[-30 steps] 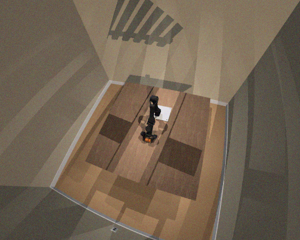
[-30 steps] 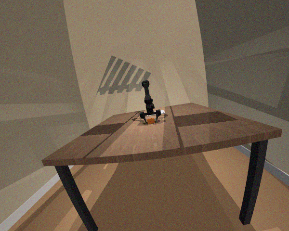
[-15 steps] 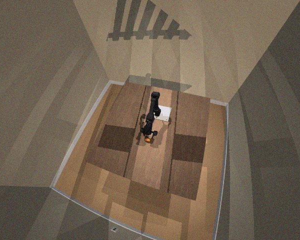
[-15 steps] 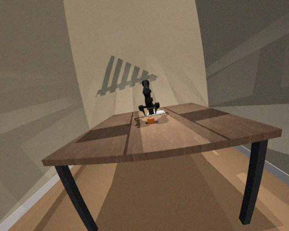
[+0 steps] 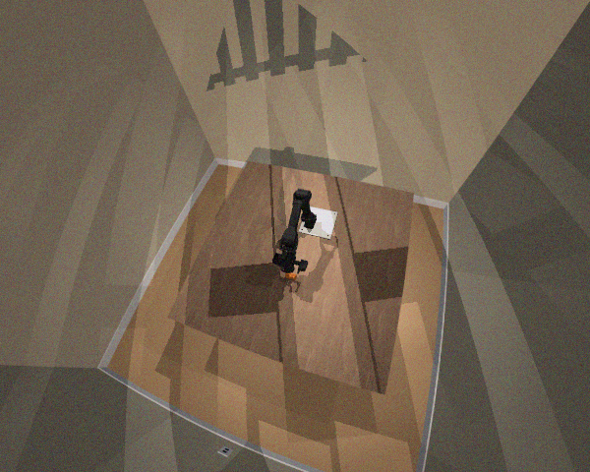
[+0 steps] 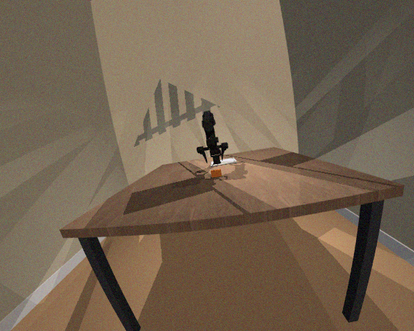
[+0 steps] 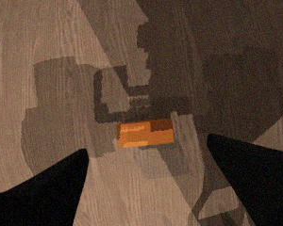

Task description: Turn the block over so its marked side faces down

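In the wrist view, from left to right: first one black finger [image 7: 47, 181], then the block [image 7: 146, 134] [image 5: 290, 276] [image 6: 215, 173], then the other black finger [image 7: 255, 174]. Claw [image 7: 149, 147] [image 5: 291, 264] [image 6: 214, 161] wide apart, with nothing held, and up above the block. Block down on the table [image 7: 113, 198] [image 5: 325, 345] [image 6: 271, 214], near the claw and not touching it. Can't see any mark on the block, so can't tell if turned right yet.

Best to look for the mark first. If already face down, leave the block alone and go up. If not, line up with the two short ends, come down slow and straight, and squeeze both ends at once. Then lift a bit, tip over gently, set down flat, and only then let go. Careful not to bump one end, or might spin or slide.

Now what to feel, left to right in the outside view: a dark, square-edged leg [image 6: 107, 278], brown table with wood lines, bright orange block like a little brick, flat white plate [image 6: 228, 161] [image 5: 325, 223], then another dark leg [image 6: 363, 263]
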Robot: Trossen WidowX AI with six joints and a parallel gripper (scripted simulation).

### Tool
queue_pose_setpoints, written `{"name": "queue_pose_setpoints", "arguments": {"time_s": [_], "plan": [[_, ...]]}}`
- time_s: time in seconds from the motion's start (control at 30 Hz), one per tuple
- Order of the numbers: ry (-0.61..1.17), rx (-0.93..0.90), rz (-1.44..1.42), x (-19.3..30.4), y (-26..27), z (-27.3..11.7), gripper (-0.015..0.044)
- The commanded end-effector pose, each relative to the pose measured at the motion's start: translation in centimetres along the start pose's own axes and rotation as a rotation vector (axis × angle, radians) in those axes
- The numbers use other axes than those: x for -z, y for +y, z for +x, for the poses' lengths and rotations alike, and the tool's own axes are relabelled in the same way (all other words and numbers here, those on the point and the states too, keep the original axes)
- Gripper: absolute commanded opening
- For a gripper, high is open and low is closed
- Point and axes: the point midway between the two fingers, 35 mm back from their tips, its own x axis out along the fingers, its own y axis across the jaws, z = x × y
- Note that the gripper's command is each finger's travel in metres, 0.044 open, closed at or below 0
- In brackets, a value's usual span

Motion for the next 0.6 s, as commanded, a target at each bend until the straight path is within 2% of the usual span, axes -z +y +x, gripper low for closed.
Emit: {"name": "queue_pose_setpoints", "arguments": {"time_s": [0.0, 0.23, 0.37, 0.5, 0.57], "plan": [[0.109, 0.002, 0.01, -1.0, -0.1, -0.4, 0.044], [0.308, 0.004, 0.006, -1.8, -0.1, -1.2, 0.044], [0.313, 0.004, 0.005, -1.8, -0.1, -1.1, 0.044], [0.313, 0.004, 0.005, -0.8, -0.1, 1.9, 0.044], [0.313, 0.004, 0.005, -0.8, -0.1, 2.1, 0.044]]}}
